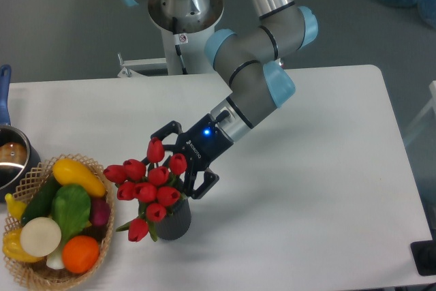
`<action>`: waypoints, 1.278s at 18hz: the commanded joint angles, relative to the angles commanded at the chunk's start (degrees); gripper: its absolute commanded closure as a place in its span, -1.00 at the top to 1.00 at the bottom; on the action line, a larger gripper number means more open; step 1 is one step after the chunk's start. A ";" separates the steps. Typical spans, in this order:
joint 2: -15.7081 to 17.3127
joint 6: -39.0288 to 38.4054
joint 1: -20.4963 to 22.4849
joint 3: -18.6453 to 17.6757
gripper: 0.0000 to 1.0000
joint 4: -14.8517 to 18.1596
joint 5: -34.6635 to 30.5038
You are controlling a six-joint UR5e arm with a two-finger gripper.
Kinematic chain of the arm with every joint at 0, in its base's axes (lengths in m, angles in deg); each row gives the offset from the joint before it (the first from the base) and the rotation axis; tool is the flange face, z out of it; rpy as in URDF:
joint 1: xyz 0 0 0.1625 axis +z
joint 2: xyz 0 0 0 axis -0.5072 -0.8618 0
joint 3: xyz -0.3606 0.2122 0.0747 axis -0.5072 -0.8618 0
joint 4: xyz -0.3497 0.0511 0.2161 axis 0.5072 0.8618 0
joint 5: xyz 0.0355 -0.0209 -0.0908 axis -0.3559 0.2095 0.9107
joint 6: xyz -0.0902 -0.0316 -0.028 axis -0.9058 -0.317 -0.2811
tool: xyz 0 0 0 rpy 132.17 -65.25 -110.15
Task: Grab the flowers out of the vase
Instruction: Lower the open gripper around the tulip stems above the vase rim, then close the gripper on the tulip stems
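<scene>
The black two-finger gripper (174,165) is spread wide around the bunch of red tulips with green leaves (149,187), which sits in the small dark grey ribbed vase (174,221) on the white table (306,189).

about nine flowers (151,185), one vase (174,221), one basket (103,255)

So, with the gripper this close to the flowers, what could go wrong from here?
1. The gripper is among the blooms of the flowers, not clearly at the stems; closing there might crush a tulip or slip off.
2. The vase is small and the bunch is wider than it, so a lift might drag or tip it.
3. If it tips left, it could hit the basket.
</scene>
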State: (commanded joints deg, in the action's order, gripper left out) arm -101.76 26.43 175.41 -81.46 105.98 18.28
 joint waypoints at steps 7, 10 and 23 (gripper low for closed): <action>-0.18 0.09 0.00 0.00 1.00 0.00 -0.18; 0.00 0.00 0.00 0.09 1.00 -0.09 0.00; -0.44 -0.09 -1.05 0.88 0.44 -0.09 0.26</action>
State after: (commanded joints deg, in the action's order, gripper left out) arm -102.20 26.35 174.35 -80.59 105.90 18.55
